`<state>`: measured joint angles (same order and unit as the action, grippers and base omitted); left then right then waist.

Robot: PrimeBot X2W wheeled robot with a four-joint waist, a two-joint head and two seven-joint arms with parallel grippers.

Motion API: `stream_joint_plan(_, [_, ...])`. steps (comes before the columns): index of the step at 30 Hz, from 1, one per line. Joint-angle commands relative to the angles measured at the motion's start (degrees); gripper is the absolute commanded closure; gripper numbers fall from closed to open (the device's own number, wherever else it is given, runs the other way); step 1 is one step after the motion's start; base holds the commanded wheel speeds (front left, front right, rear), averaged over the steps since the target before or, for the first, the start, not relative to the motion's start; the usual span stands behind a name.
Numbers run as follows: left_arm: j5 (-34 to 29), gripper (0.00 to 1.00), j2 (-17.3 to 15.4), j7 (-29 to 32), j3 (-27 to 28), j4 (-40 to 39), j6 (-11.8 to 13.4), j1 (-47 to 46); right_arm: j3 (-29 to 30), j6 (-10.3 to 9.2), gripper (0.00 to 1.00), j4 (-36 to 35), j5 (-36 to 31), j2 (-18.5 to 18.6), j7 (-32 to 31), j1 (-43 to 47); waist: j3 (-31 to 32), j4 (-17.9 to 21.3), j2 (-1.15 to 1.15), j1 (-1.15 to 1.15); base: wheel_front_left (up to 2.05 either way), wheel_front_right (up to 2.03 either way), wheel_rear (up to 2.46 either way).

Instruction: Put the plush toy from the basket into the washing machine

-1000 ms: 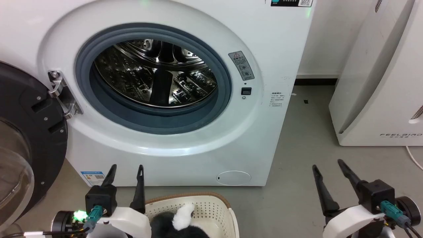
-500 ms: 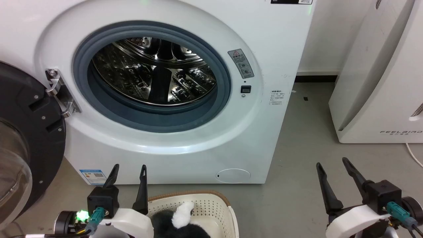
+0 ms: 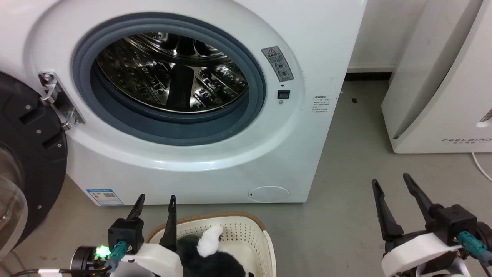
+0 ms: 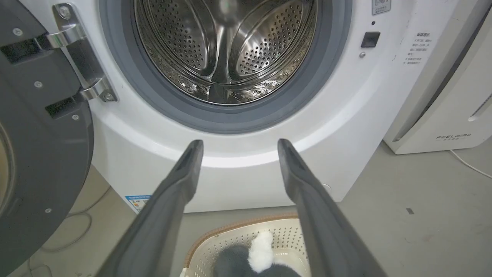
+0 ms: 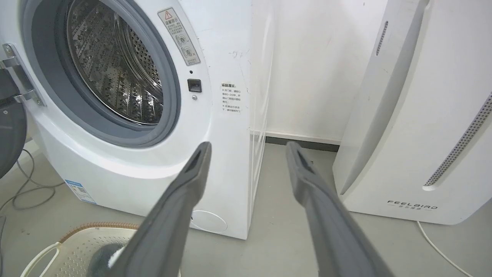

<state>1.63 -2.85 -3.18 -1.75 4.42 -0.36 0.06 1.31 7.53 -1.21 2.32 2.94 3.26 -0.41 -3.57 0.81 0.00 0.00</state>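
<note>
The white washing machine (image 3: 215, 161) stands ahead, its black-framed door (image 3: 27, 154) swung open to the left and the steel drum (image 3: 169, 73) bare inside. On the floor in front sits the cream basket (image 3: 250, 238) holding the black-and-white plush toy (image 3: 209, 254), partly cut off by the bottom edge. My left gripper (image 3: 155, 200) is open, hovering at the basket's left rim beside the toy and holding nothing. To the right, above bare floor, my right gripper (image 3: 390, 181) is open as well. Basket (image 4: 234, 238) and toy (image 4: 261, 254) also lie below the left fingers.
A white slanted FEELBIRD appliance (image 3: 442, 96) stands to the right of the machine, with a strip of grey floor (image 3: 353, 161) between them. A white cable (image 3: 480, 165) trails on the floor by it. Thin cables (image 5: 27, 192) lie left of the machine.
The head view has tilted down, so the machine sits higher in the picture and more of the basket and toy shows. Both grippers stay open in much the same pose.
</note>
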Motion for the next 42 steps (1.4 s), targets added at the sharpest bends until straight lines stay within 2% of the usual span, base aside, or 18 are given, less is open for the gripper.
stream_joint_plan(1, [0.2,0.0,0.0,-0.6,-0.2,0.7,-0.3,-1.1,0.1,-0.01,0.0,-0.6,0.8,0.0,0.6,-0.8,-0.5,0.1,0.0,0.0,0.0,0.0,0.0])
stream_joint_plan(18, [0.6,0.0,-0.8,-2.6,-1.4,10.7,-1.4,-6.7,0.2,-0.02,0.0,-2.5,1.9,0.0,2.6,-2.8,-6.7,1.8,0.0,0.0,0.0,0.0,0.0])
stream_joint_plan(42, [1.2,0.0,-4.6,-2.7,-5.4,35.5,-3.7,-21.5,0.5,-0.02,0.0,-5.7,4.9,0.0,5.5,-6.9,-19.9,6.1,0.0,0.0,0.0,0.0,0.0])
